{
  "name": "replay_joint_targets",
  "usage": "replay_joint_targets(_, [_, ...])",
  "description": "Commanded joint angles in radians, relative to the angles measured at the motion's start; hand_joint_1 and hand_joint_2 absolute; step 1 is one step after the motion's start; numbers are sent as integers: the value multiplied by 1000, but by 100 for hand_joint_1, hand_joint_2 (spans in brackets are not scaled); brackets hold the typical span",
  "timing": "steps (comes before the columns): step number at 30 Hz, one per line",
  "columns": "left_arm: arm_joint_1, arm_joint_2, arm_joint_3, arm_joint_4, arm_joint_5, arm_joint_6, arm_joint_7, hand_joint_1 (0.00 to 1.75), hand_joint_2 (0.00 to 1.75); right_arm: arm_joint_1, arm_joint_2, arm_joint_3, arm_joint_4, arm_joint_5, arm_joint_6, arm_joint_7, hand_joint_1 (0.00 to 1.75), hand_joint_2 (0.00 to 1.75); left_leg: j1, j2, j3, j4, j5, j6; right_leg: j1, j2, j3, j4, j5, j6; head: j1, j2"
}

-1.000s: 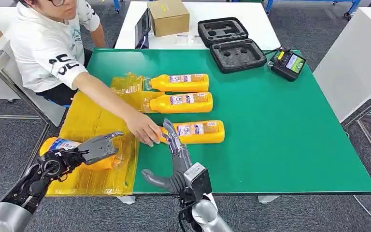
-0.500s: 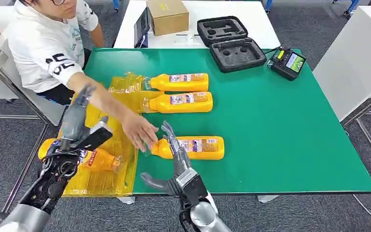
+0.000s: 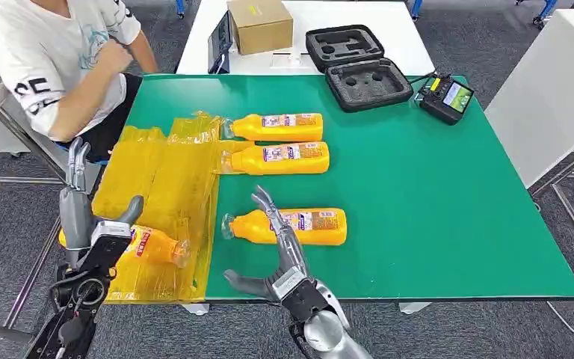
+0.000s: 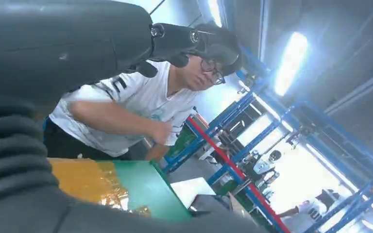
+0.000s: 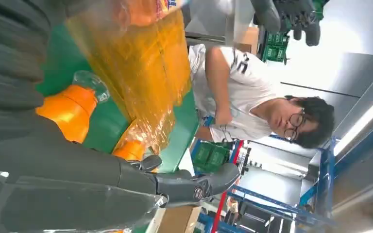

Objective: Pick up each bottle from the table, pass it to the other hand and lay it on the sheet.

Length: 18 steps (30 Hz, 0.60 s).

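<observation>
Three orange bottles lie on the green table (image 3: 433, 209): a far bottle (image 3: 276, 127), a middle bottle (image 3: 278, 158) and a near bottle (image 3: 295, 226). Another bottle (image 3: 149, 244) lies on the yellow sheet (image 3: 164, 179) near its front edge. My left hand (image 3: 82, 217) is open, fingers pointing up, just left of that bottle and holding nothing. My right hand (image 3: 280, 258) is open, its fingers stretched over the near bottle's shoulder, thumb spread aside. The right wrist view shows the near bottle's neck (image 5: 73, 109) and the sheet (image 5: 141, 73) beyond it.
A person (image 3: 52, 60) sits at the table's far left corner, arm drawn in to the chest. At the back stand a black foam case (image 3: 359, 71), a handheld controller (image 3: 446, 97) and a cardboard box (image 3: 260, 25). A white table (image 3: 553, 82) stands at the right.
The person let go of the near bottle and pulled the arm back. My left hand came off the bottle on the sheet and rose to its left. My right hand barely moved.
</observation>
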Motion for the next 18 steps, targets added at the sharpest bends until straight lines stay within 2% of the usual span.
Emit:
replay_joint_targets(1, [75,-58,57,-101,82,-22,-28,0,175,-46,-76,6,-18,185,-10,135,0,175,0,0,3,0,-2,0,0,1,3,-1,-1,0,0,0])
replay_joint_targets(4, [140,-86,76,-162,135,-81,-23,0,175,-88,-116,-21,-21,385,-6,269,0,175,0,1,2,0,-2,0,0,2,2,-1,-1,0,0,0])
replay_joint_targets(8, [223,-110,104,-191,171,-123,-28,0,175,-195,-144,-32,106,589,13,411,0,175,0,2,4,0,-2,0,0,3,4,-1,-1,0,0,0])
replay_joint_targets(14, [243,-116,136,-164,193,-147,-28,0,175,-287,-142,-31,312,657,48,471,0,175,0,1,2,-1,-1,0,0,2,2,-1,0,0,0,0])
replay_joint_targets(18, [240,-117,142,-163,190,-150,-28,0,175,-300,-142,-28,330,670,43,478,0,175,0,0,2,-1,-1,0,0,1,3,-1,-1,0,0,0])
